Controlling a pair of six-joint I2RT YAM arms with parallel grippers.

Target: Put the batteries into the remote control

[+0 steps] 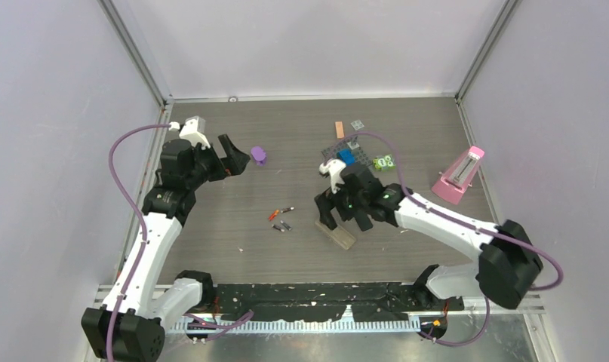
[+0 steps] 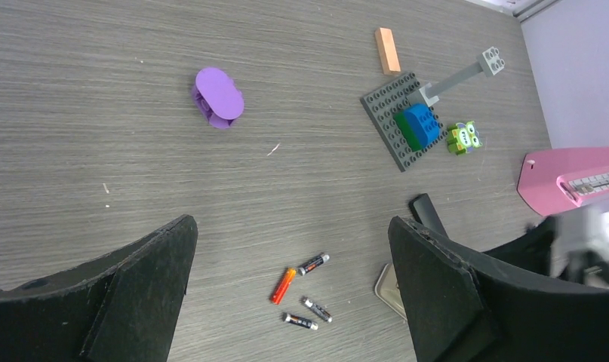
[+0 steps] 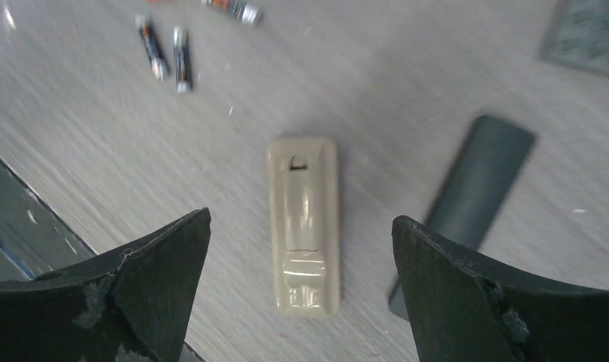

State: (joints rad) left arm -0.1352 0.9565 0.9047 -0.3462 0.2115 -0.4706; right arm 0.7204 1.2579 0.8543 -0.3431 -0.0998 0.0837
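The beige remote control [image 3: 303,226] lies flat on the table, back side up, its lengthwise recess showing; in the top view the remote control [image 1: 337,234] sits at centre. My right gripper [image 3: 301,219] hovers open right over it, one finger on each side, touching nothing. A dark flat strip [image 3: 467,192] lies just beside the remote. The batteries [image 1: 281,219] lie loose to its left: one orange-red cell [image 2: 284,285] and three dark cells [image 2: 314,264] with silvery ends. My left gripper [image 1: 237,157] hangs open and high at the back left, holding nothing.
A purple piece [image 1: 259,155] lies by the left gripper. A grey baseplate [image 1: 335,148] with a blue brick, a green toy [image 1: 383,161] and an orange block [image 1: 339,129] sit behind the right arm. A pink wedge-shaped object [image 1: 458,175] stands at right. Black tape [image 1: 324,294] lines the near edge.
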